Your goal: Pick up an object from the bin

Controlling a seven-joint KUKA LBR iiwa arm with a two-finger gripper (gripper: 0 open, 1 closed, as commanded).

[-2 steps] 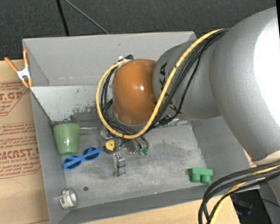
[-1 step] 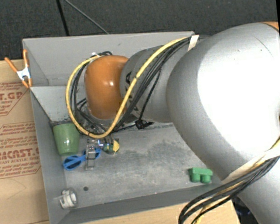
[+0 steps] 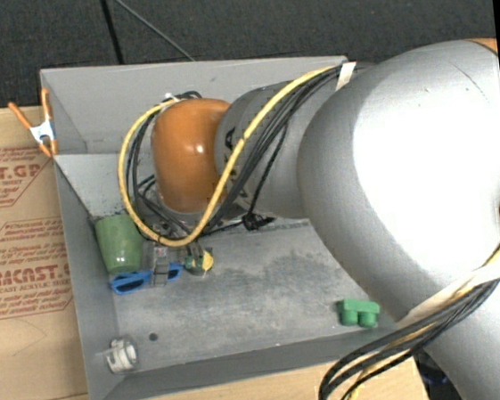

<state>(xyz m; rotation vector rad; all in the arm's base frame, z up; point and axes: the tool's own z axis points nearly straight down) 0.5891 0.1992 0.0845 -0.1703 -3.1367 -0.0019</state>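
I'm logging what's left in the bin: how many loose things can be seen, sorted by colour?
Green: 2, a cup and a block
Blue: 1, a clip
Yellow: 1, a small piece
Silver: 1, a small cap
Total: 5 in sight; the arm may hide more.

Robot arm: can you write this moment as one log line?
gripper: down at left side of bin | nearest: green cup, blue plastic piece | apart: green block | grasp: cannot tell

Grey bin [image 3: 244,307]; pale green cylinder [image 3: 118,241]; blue clip [image 3: 129,282]; bright green block [image 3: 359,312]; silvery-white piece [image 3: 120,354]; orange wrist cover [image 3: 186,152]; yellow and black cables [image 3: 124,169].
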